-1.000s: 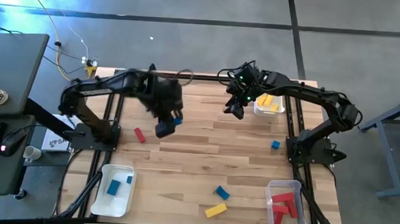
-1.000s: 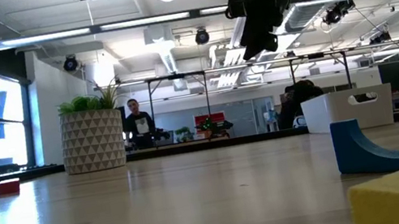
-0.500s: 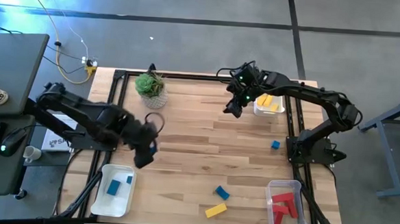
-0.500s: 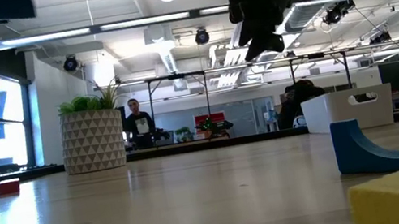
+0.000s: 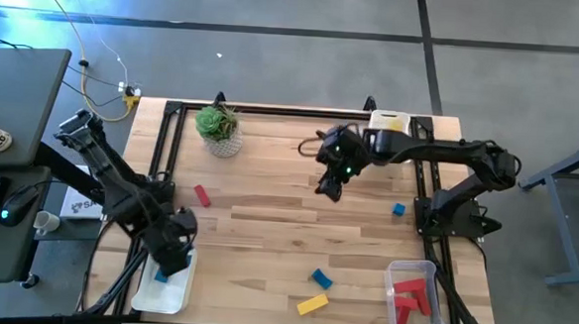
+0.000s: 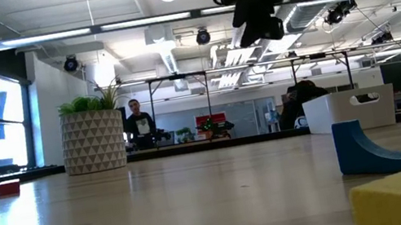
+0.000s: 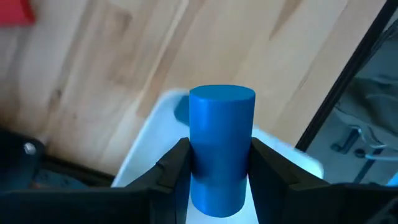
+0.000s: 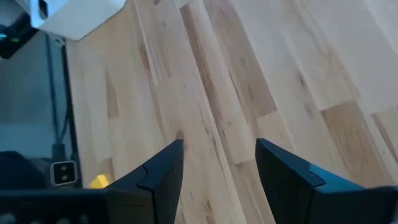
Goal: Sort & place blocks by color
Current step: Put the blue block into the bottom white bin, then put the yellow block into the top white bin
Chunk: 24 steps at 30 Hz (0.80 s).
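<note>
We note a blue cylinder (image 7: 221, 149) pinched upright between the left gripper's (image 5: 171, 250) fingers (image 7: 171, 169), directly above the white tray (image 5: 147, 291) at the table's (image 5: 267, 220) front-left corner. The right gripper (image 5: 330, 184) hangs mid-table, fingers (image 8: 283, 168) spread, empty.

My left arm reaches low toward the table's near-left corner; left gripper (image 5: 171, 250) clamps a blue cylinder (image 7: 221, 148) btwn both fingers; right arm stretches in over mid-table, right gripper (image 5: 328, 187) up in the air, fingers apart, nothing btwn them.
</note>
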Motion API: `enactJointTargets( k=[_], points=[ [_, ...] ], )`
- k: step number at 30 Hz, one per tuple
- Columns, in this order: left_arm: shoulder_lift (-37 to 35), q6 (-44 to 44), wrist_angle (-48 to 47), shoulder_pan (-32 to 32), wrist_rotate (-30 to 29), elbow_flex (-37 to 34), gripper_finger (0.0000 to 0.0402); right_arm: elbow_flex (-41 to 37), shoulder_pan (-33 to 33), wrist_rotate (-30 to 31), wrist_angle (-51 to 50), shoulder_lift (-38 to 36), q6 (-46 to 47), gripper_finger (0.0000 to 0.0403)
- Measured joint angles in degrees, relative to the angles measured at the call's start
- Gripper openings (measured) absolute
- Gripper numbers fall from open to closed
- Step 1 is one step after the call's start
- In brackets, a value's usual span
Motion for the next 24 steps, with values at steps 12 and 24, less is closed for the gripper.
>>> enactJointTargets(
  k=[12,24],
  points=[
    [0.05,-16.77,5.7,-12.02,0.15,-6.22,0.0105,0.0,12.29,3.97,1.41,0.0,0.05,0.0184],
    [0.05,-24.05,5.75,-13.75,2.62,-6.9,0.0172,0.0,22.28,8.78,6.64,0.0,-1.0,0.0184]
  ],
)
